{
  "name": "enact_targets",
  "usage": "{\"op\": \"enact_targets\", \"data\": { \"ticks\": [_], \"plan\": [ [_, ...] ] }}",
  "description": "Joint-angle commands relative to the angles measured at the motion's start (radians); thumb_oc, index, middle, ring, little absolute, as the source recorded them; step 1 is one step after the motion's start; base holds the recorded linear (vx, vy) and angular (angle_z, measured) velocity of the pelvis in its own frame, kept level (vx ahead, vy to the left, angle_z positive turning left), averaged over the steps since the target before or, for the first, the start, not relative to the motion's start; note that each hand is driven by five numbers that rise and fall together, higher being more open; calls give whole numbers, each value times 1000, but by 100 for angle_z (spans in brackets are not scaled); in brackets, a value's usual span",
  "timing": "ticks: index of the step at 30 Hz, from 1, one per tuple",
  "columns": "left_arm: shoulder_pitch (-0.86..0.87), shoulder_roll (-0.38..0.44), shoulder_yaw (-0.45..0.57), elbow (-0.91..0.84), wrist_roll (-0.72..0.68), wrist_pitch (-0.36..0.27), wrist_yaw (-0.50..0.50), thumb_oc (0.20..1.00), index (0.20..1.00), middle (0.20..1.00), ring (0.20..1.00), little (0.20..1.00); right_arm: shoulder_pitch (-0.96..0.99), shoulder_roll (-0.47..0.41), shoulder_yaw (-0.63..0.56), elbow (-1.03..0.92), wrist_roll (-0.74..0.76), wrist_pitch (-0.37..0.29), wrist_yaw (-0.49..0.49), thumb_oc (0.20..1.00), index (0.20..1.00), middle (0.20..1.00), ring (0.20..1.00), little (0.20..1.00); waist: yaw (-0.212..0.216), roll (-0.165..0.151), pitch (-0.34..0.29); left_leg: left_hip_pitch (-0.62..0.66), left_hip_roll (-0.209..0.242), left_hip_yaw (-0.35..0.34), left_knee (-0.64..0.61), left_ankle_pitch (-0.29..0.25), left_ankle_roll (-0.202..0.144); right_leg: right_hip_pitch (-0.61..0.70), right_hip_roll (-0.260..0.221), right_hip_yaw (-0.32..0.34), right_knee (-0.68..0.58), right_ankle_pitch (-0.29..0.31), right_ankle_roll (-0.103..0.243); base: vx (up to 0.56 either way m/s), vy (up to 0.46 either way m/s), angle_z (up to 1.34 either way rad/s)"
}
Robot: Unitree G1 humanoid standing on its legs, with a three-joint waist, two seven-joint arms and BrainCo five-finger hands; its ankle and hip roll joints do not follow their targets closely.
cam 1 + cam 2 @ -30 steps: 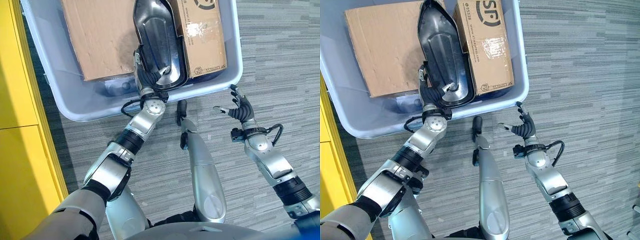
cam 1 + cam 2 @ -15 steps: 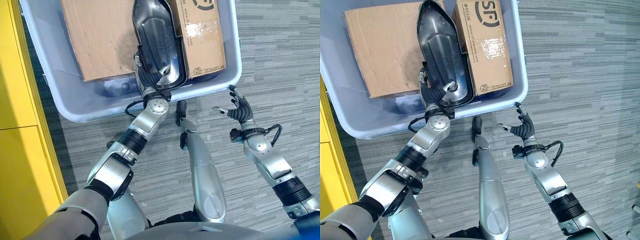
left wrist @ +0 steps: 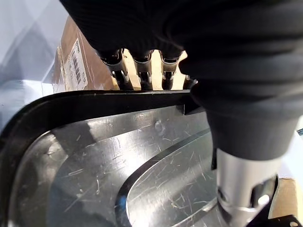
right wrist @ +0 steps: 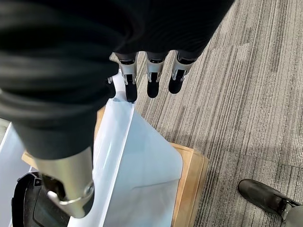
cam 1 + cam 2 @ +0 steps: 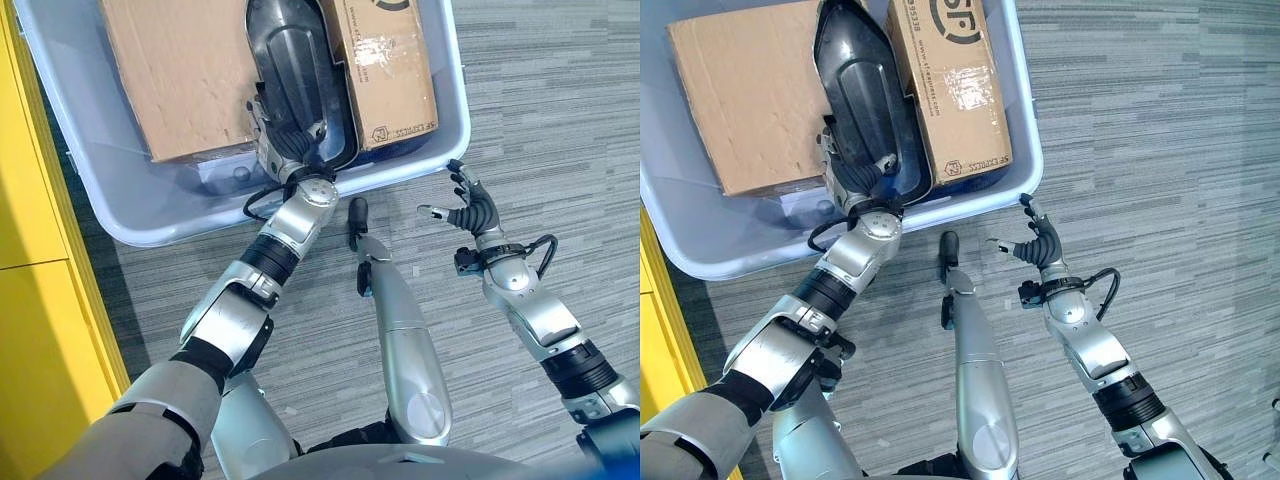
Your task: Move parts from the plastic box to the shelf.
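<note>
I have my left hand [image 5: 283, 150] on the black part [image 5: 297, 75], which lies in the plastic box [image 5: 95, 195], wedged between the big flat carton [image 5: 175, 75] and the narrower printed carton [image 5: 385, 70]. The fingers [image 3: 142, 71] curl over the part's near rim while the thumb [image 3: 239, 184] comes down on its glossy inner face, but I judge the pinch is not made yet. The part does not look lifted to me; it sits low among the cartons, its near end at the box's near wall.

So the task looks early: one part touched, nothing carried off, and both cartons are also in the box. What is left, as I read it, is the grip, the lift out, the carry and the placing. I see no shelf shelves here, though a yellow cabinet [image 5: 35, 300] stands along the box's left side.

My right hand [image 5: 470, 208] hangs just off the box's near right corner, above the carpet [image 5: 560, 120], fingers spread and holding nothing.

The eye views give me the layout: box, cartons, both arms. The left wrist view adds what they hide, namely the fingers hooked behind the rim and the scratched sheen of the part's inside. The right wrist view adds the box corner under my spread fingers, and my own dark foot [image 4: 265, 198] on the carpet by the box.
</note>
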Motion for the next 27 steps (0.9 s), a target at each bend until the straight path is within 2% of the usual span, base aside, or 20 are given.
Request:
{"op": "enact_targets", "data": {
  "ticks": [1,3,4,5,7,10,13,15,19,20,22,24,27],
  "plan": [
    [100,-62,-12,187,-2,173,-82,1000,1000,1000,1000,1000,-44,10,17,-26,14,-13,12,1000,1000,1000,1000,1000,-48,-2,41,-152,34,-51,81,108,-44,13,10,-85,150,-196,29,0,-11,-5],
    [92,-56,-14,208,-11,191,-95,1000,1000,1000,1000,1000,-49,9,21,-30,17,-9,6,1000,1000,1000,1000,1000,-51,-2,41,-150,35,-47,80,110,-46,11,12,-84,152,-199,28,1,-5,-2],
    [92,-55,-13,216,-18,193,-102,699,699,699,699,699,-48,8,21,-30,18,-11,5,1000,1000,1000,1000,1000,-52,-1,41,-153,36,-47,83,111,-47,8,11,-83,154,-200,27,0,0,0],
    [93,-55,-12,223,-23,196,-97,200,200,200,200,200,-47,6,20,-30,18,-12,4,1000,1000,1000,1000,1000,-53,0,41,-154,36,-47,85,111,-47,5,12,-82,157,-202,26,0,0,0],
    [93,-52,-8,237,-33,210,-93,200,200,200,200,200,-50,6,20,-27,14,-13,7,1000,1000,1000,1000,1000,-55,2,41,-156,36,-47,89,113,-49,3,14,-80,161,-205,24,0,0,0],
    [93,-44,12,273,-67,199,-61,200,200,200,200,200,-48,3,20,-31,16,-17,9,1000,1000,1000,1000,1000,-57,3,41,-155,36,-45,90,115,-51,0,15,-78,165,-209,22,-2,1,-1],
    [89,-29,39,309,-110,186,70,200,200,200,200,200,-50,5,24,-27,30,-14,-12,1000,1000,1000,1000,1000,-57,1,41,-155,38,-46,91,118,-54,1,16,-77,168,-214,20,-9,3,-5],
    [94,-26,56,316,-157,171,111,200,200,200,200,200,-49,8,25,-22,27,-18,-20,1000,1000,1000,1000,1000,-55,2,41,-156,37,-46,90,118,-54,-1,15,-76,168,-214,20,-10,-7,-5],
    [125,-34,124,351,-253,70,194,200,200,200,200,200,-36,11,37,-19,34,-34,-51,1000,1000,1000,1000,1000,-40,0,41,-169,36,-62,92,115,-55,-3,6,-86,169,-215,21,-28,-54,-2],
    [128,-42,143,361,-300,29,220,200,200,200,200,200,-40,13,45,-11,43,-40,-62,1000,1000,1000,1000,1000,-35,-1,41,-172,36,-67,92,114,-56,-3,5,-89,167,-215,21,-35,-88,1],
    [134,-50,164,368,-323,4,229,200,200,200,200,200,-41,19,55,-3,49,-49,-71,1000,1000,1000,1000,1000,-31,-3,41,-176,34,-71,90,113,-56,-1,4,-93,164,-213,22,-32,-79,0],
    [150,-72,183,372,-328,-64,245,200,200,200,200,200,-50,29,74,5,64,-65,-88,1000,1000,1000,1000,1000,-19,-11,41,-184,34,-83,91,106,-54,1,0,-101,158,-208,24,-43,-87,-2],
    [150,-71,192,369,-320,-103,215,200,200,200,200,200,-57,31,79,4,76,-58,-94,1000,1000,1000,1000,1000,-15,-15,41,-181,35,-85,88,106,-56,7,0,-103,153,-206,25,-20,-21,5]
  ]
}}
